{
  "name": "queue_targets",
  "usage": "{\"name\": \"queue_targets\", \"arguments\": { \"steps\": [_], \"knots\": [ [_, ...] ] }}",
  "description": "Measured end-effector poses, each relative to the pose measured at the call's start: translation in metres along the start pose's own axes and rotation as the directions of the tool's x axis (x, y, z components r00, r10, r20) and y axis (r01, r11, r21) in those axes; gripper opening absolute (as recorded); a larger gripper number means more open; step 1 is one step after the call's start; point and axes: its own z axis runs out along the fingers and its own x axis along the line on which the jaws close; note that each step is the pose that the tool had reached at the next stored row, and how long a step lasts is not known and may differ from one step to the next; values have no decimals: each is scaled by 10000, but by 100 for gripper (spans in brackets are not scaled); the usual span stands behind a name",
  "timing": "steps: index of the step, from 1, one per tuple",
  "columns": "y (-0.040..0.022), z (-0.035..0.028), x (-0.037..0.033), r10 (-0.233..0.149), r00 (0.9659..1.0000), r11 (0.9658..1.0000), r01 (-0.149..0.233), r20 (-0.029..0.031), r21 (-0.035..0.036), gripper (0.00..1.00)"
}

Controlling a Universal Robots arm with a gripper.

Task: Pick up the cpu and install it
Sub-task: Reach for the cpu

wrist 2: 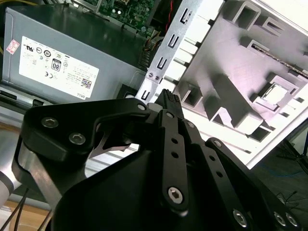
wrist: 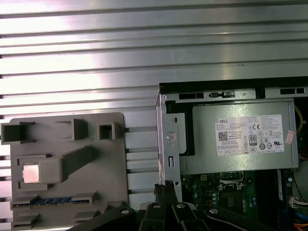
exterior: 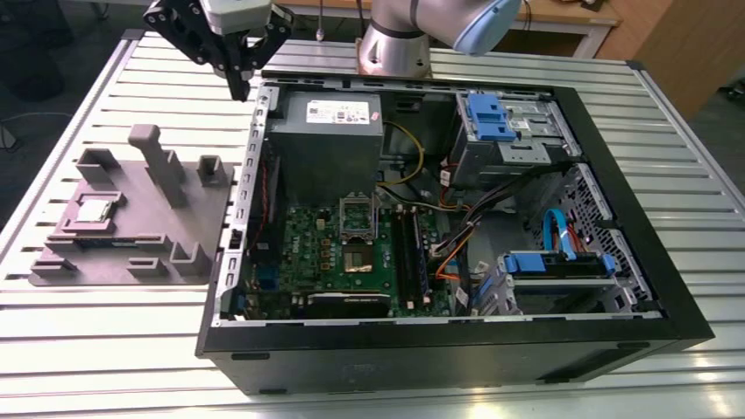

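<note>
Hovering over the edge of the open computer case [exterior: 652, 288], near its grey power supply [exterior: 331, 131]: gripper [exterior: 241, 87], fingers pressed together, nothing held. Cpu [exterior: 96, 209] (silver top up) sits in a square pocket of the grey holder tray [exterior: 174, 218] on the slatted table [exterior: 105, 340], beside the case, well apart from the gripper.

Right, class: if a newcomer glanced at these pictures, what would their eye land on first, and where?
The big black computer case lies open on the slatted table, its green motherboard bared. On the exterior view's left sits a grey holder with the small silver cpu in a pocket. The robot's black hand hangs over the case's wall beside the grey power supply.
</note>
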Motion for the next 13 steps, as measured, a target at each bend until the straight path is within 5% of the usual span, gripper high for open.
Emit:
{"name": "queue_targets", "arguments": {
  "steps": [13],
  "knots": [
    [-4, 6, 52, 1, 10000, 10000, -1, -15, 0, 11]
  ]
}}
